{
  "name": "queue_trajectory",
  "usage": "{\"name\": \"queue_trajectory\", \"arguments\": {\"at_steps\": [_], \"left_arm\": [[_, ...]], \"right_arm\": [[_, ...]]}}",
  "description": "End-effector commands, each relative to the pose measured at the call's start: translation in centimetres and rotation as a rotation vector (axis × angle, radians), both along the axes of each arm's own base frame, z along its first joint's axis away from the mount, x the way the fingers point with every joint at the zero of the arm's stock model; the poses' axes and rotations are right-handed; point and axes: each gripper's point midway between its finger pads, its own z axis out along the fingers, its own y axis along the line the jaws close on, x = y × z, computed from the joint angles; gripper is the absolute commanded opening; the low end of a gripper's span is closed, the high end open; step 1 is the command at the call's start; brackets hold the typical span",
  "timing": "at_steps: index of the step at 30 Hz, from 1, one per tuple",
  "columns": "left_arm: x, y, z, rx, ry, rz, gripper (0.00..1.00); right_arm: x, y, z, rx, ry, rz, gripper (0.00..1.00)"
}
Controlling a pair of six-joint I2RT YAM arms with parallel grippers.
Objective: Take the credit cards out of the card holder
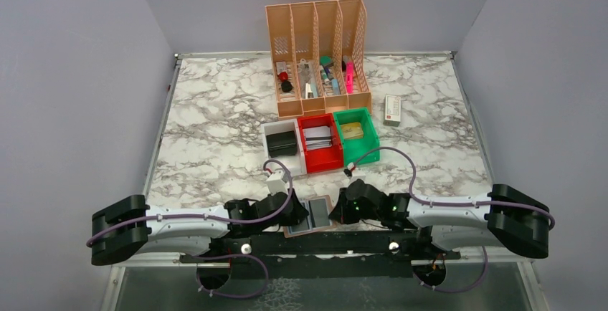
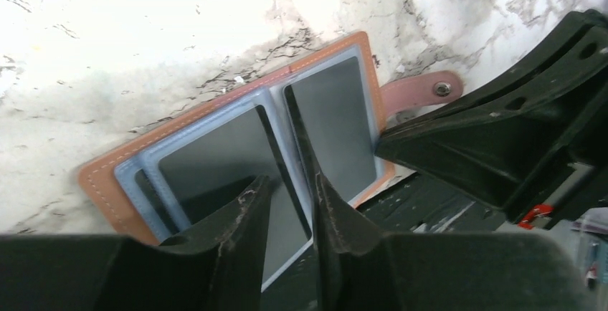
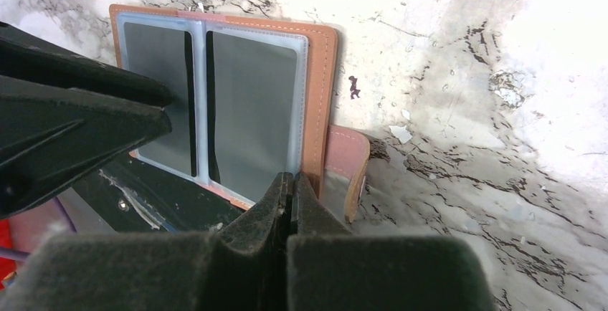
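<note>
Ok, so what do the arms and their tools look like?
The left arm and right arm have pale grey shells with black joints, and a purple cable loops along each. The left tool and right tool have black, wedge-shaped fingers with scuffed edges.

Beneath the left gripper (image 2: 288,182), the card holder (image 2: 97,182) looks like stitched tan leather — its clear sleeves (image 2: 277,104) glossy plastic.

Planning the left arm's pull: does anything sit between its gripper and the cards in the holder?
No separate object does. The left gripper hangs over the credit cards in the open card holder; the right gripper sits at its edge.
</note>
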Motion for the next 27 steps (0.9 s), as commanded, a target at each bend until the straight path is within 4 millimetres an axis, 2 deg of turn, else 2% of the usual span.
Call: {"name": "queue_trajectory", "arguments": {"at_steps": [1,5,7,15,23,27], "left_arm": [[0.0,-0.6,0.5,-0.032,-0.019,-0.022,0.37],[0.2,-1.7,1.7,-0.062,-0.042,-0.041,0.45],[0.3,-2.0,1.6,-0.048,-0.045,-0.047,0.46],[-0.4,-1.8,-1.0,-0.020,0.024,-0.036,0.47],[-1.2,0.6,-5.0,0.042,0.126,0.053,0.46],[-1.5,1.0,-6.0,0.051,0.153,0.062,0.46]], "right_arm": [[0.2,0.0,-0.2,-0.030,-0.017,0.011,0.01],[0.1,0.1,-0.2,-0.018,-0.010,0.012,0.01],[0.0,0.1,-0.3,-0.018,-0.006,0.012,0.01],[-0.2,0.5,-0.4,-0.011,0.003,0.025,0.02],[-0.3,0.6,-0.4,-0.007,0.007,0.036,0.02],[-0.5,0.6,-0.8,-0.017,0.015,0.046,0.02]]}}
